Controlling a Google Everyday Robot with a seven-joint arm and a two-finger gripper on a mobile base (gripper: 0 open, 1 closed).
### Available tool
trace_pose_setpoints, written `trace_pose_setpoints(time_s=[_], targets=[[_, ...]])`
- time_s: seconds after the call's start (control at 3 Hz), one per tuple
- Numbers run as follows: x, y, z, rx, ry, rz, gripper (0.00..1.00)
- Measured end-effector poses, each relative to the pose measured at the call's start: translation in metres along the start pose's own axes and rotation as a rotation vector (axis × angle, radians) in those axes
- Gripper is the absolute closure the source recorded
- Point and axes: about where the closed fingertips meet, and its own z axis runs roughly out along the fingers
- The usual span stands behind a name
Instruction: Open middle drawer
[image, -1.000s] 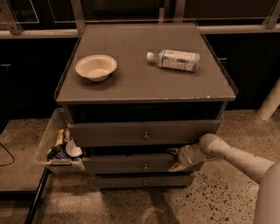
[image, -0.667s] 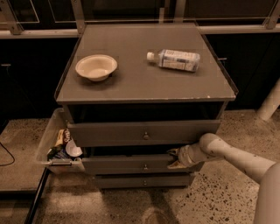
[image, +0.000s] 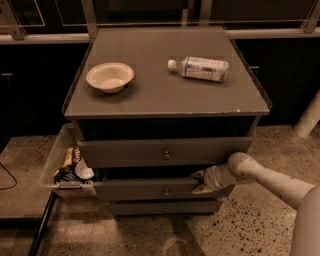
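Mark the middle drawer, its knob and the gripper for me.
middle drawer (image: 130, 190): camera view, left half of its grey front.
knob (image: 166, 192): camera view, the round centre of the drawer front.
gripper (image: 200, 182): camera view, its tip at the drawer's top edge, right of the knob.

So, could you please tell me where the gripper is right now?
In the camera view, the gripper is low on the right, at the top edge of the middle drawer, right of its knob and below the top drawer.
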Motion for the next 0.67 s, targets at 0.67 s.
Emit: trace_pose_setpoints(time_s=[0.67], targets=[[-0.0007,0.0055,-0.0026,-0.013,-0.029,0.008,0.18]])
